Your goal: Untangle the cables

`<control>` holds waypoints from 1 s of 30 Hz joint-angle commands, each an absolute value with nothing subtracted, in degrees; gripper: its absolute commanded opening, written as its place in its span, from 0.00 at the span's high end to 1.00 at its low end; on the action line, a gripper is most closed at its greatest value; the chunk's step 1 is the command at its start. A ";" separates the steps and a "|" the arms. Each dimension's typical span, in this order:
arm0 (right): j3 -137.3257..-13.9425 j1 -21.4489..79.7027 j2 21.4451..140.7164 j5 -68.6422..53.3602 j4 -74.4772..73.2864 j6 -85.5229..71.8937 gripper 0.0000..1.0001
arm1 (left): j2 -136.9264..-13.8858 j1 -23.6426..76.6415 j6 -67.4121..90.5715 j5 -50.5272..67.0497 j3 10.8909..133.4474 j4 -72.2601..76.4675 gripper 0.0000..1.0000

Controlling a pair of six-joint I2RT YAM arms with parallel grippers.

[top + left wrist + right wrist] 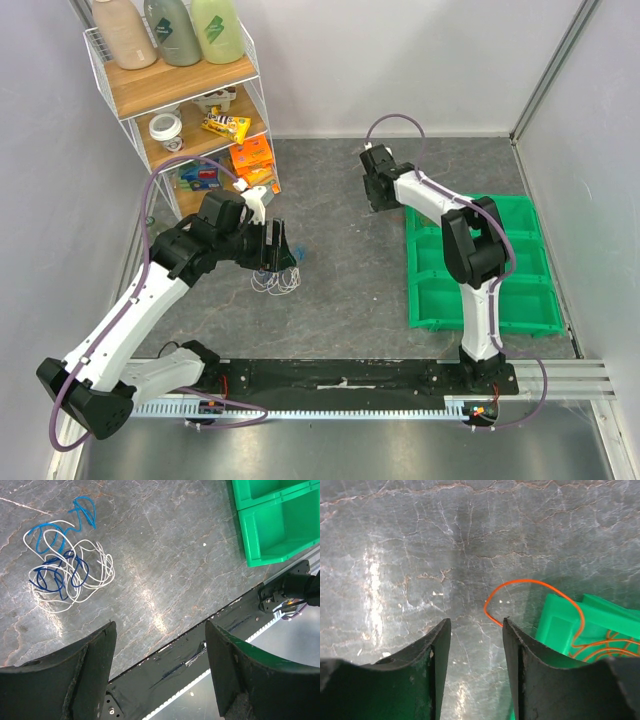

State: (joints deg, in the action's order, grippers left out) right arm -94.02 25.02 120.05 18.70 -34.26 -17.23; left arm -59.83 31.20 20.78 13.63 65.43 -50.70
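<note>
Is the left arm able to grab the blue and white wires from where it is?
Probably yes: the open left gripper hangs close to the blue and white wires, with only bare tabletop between them and nothing lying on top.

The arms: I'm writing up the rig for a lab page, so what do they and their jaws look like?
The left arm and right arm have white tubular links with black joints and bases. A purple hose loops along each. The jaws are broad, dark, matte plates with scuffed inner edges.
</note>
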 commanded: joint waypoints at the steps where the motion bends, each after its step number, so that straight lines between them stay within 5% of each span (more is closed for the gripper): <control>1: -95.19 24.79 123.04 19.69 -30.33 -23.11 0.48 | -58.54 31.11 19.07 13.45 67.67 -50.71 0.22; 8: -91.41 24.08 123.14 20.92 -24.53 -23.12 0.67 | -58.88 31.03 19.07 13.45 67.76 -50.98 0.22; 13: -90.44 24.08 119.81 22.23 -24.25 -20.84 1.00 | -59.85 31.03 19.25 14.41 67.59 -50.80 0.23; 23: -78.77 17.94 96.70 16.54 -25.75 -21.26 1.00 | -61.26 31.03 19.07 14.94 67.32 -50.01 0.23; 30: -70.06 8.54 92.63 13.45 -25.40 -19.70 1.00 | -61.26 31.03 18.98 14.77 67.32 -50.01 0.23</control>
